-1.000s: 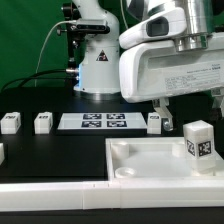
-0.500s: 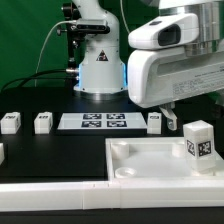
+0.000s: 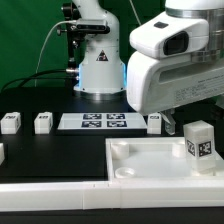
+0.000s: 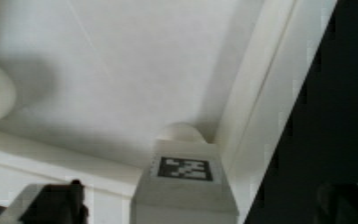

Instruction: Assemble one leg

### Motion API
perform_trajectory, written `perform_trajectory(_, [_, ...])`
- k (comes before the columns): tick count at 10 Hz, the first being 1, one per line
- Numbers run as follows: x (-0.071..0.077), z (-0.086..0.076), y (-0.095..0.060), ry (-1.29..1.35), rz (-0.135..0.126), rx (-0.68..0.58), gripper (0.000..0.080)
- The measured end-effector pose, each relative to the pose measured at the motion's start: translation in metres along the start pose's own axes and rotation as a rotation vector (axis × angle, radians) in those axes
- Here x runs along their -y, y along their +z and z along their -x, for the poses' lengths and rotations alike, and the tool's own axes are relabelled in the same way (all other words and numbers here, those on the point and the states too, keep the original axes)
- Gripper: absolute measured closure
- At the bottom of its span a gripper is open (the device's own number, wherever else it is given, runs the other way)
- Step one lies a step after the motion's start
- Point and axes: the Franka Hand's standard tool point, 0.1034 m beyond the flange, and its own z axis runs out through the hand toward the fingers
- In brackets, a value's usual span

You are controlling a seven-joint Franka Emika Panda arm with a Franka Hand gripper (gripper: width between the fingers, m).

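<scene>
A leg [image 3: 199,146] stands upright on the right part of the large white tray-like part [image 3: 140,168], its tag facing the camera. In the wrist view this leg [image 4: 186,188] stands between my gripper's [image 4: 202,207] two dark fingers [image 4: 53,204], with a gap on each side. The gripper is open and holds nothing. In the exterior view the arm's big white hand [image 3: 172,70] hangs over and just behind the leg, and one fingertip shows to its left. Three more legs [image 3: 10,122], [image 3: 42,122], [image 3: 154,122] lie in a row on the black table.
The marker board [image 3: 98,121] lies between the loose legs. The robot's white base [image 3: 98,62] stands behind it. Another white part shows at the exterior view's left edge [image 3: 2,153]. The tray's raised rim [image 4: 265,90] runs beside the leg.
The arm's hand has turned at the wrist, over the upright leg. The legs and the tray have not moved.
</scene>
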Motion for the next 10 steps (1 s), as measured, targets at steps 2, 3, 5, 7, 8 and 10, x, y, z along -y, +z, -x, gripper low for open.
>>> perform_trajectory(2, [0.000, 0.000, 0.002, 0.005, -0.001, 0.003, 0.0150])
perform_trajectory(3, [0.001, 0.000, 0.004, 0.009, -0.002, 0.005, 0.0150])
perform_trajectory(5, [0.002, -0.006, 0.006, 0.012, -0.003, 0.001, 0.0150])
perform_trajectory(7, [0.000, -0.013, 0.010, 0.013, -0.006, -0.002, 0.0150])
perform_trajectory(8, [0.000, -0.012, 0.012, 0.013, -0.007, 0.002, 0.0150])
perform_trajectory(10, [0.000, -0.011, 0.015, 0.013, -0.008, 0.006, 0.0150])
